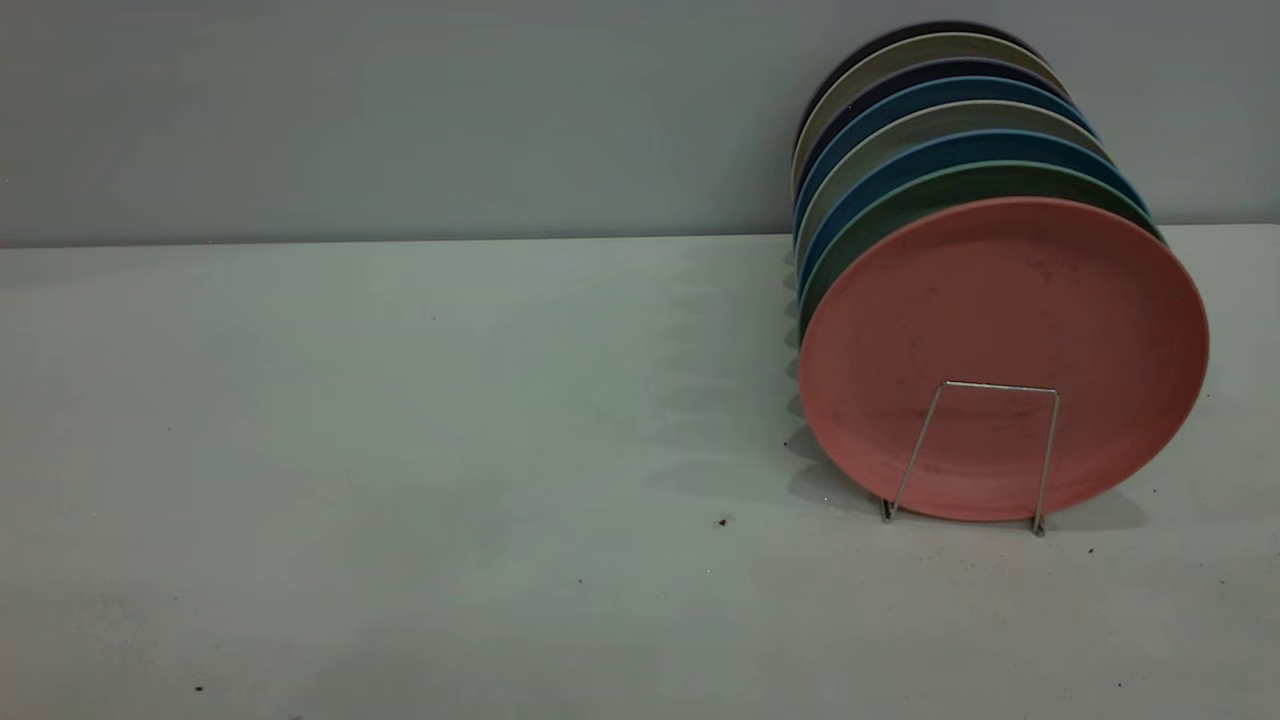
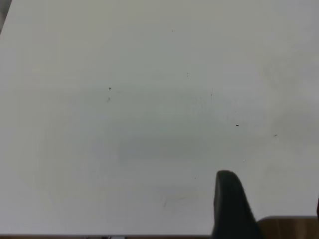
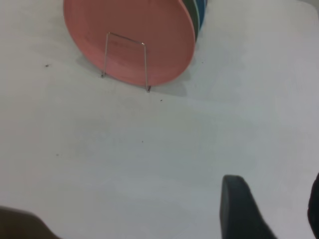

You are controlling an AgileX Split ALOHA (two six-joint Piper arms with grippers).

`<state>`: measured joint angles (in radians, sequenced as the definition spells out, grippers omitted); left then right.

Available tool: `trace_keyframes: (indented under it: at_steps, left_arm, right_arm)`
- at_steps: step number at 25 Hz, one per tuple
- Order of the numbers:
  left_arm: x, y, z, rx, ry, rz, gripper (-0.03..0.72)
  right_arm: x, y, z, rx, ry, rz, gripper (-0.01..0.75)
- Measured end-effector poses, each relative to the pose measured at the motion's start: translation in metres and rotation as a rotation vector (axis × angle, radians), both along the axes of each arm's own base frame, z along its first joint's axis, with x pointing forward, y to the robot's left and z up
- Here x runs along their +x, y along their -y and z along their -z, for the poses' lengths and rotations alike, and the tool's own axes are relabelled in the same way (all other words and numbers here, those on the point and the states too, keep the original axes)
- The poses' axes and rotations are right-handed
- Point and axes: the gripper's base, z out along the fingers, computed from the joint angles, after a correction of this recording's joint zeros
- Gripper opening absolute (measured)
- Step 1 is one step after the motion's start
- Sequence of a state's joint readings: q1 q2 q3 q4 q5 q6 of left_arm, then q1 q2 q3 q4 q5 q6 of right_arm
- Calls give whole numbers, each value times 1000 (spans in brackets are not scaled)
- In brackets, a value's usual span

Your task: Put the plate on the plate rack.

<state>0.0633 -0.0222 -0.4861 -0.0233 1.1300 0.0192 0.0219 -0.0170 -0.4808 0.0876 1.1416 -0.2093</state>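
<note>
Salmon-pink, the plate (image 1: 1003,345) already stands upright in the plate rack (image 1: 985,450) at the tabletop's (image 1: 400,450) right; keep both pincers clear. Both are part open.

Salmon-pink plate (image 1: 1003,340) at the front of the row, matte, flecked with faint dark scuffs. Behind it, toward 11 o'clock: a dark green plate (image 1: 1010,178), then blue (image 1: 960,148), grey, blue, navy, beige, near-black. Thin silver wire rack (image 1: 985,450). Pale grey-white table (image 1: 400,450), dotted with dark specks. Grey wall (image 1: 400,110).
</note>
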Motion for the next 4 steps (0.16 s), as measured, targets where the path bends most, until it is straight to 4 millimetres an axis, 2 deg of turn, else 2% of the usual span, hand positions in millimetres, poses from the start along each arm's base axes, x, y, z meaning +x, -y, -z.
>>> trace_keyframes:
  at_steps: [4]
  left_arm:
    - [0, 0, 0, 0, 0, 0, 445]
  right_arm:
    - [0, 0, 0, 0, 1, 0, 350]
